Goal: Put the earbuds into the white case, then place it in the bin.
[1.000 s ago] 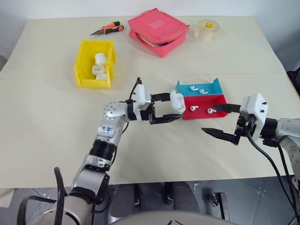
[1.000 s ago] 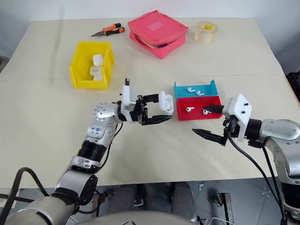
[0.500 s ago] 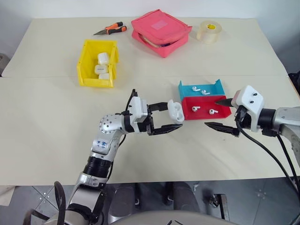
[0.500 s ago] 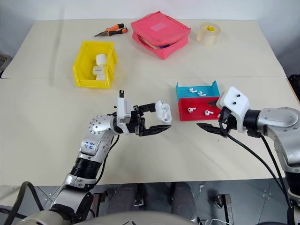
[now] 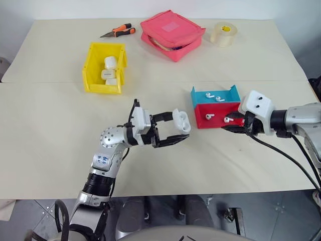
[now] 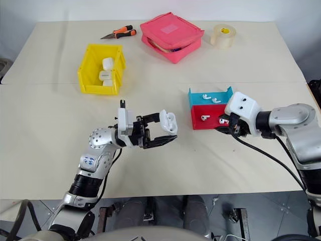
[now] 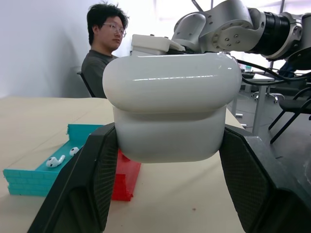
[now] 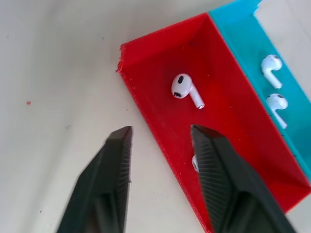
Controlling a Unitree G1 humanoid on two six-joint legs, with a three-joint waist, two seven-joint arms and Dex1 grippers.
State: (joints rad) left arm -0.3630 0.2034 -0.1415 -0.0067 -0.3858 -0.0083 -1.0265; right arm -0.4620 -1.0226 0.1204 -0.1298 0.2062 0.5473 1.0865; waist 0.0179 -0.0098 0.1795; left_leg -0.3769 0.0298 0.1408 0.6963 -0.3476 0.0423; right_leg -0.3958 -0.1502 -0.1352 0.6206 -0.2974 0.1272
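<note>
Silver jointed arms end in white wrist housings; black ribbed fingers extend from each, and black cables trail behind the right gripper.

This looks like a robotics lab or test room set up for tabletop trials. A wide cream-topped table stands against a plain white wall and carries a deliberately sparse spread of props: a bright yellow plastic storage bin, shallow red and blue plastic trays, a pink fabric zip pouch, orange-handled pliers and a roll of clear tape. In the left wrist view a seated person in a grey top watches from beyond the table, with black chairs on a bare floor behind.
</note>
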